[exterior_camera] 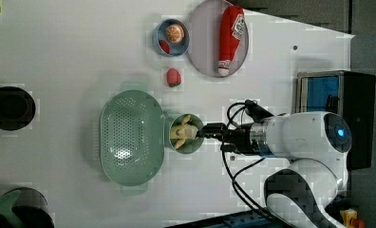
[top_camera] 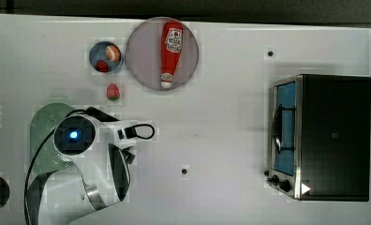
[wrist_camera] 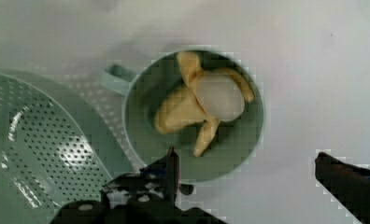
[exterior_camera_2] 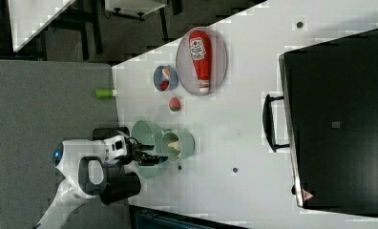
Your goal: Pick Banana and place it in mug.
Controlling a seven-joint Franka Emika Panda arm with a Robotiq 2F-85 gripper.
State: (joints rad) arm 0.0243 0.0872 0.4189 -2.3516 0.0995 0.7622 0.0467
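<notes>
A peeled toy banana (wrist_camera: 199, 105) lies inside the sage-green mug (wrist_camera: 248, 158), just beside a perforated green basket (exterior_camera: 129, 137) on the white table (top_camera: 221, 140). The gripper (wrist_camera: 246, 163) hovers above the mug's rim, fingers spread wide and holding nothing. A red ketchup bottle (top_camera: 171, 52) rests on a round plate (top_camera: 141, 56), its white label too small to read.

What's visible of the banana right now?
The banana is a pale cream-yellow toy, half peeled: yellow peel strips splay around a whitish core. It looks like soft plastic. It lies inside the mug, resting on its inner wall and floor, just beside the green perforated basket. Nothing grips it; the open gripper hangs above.
</notes>
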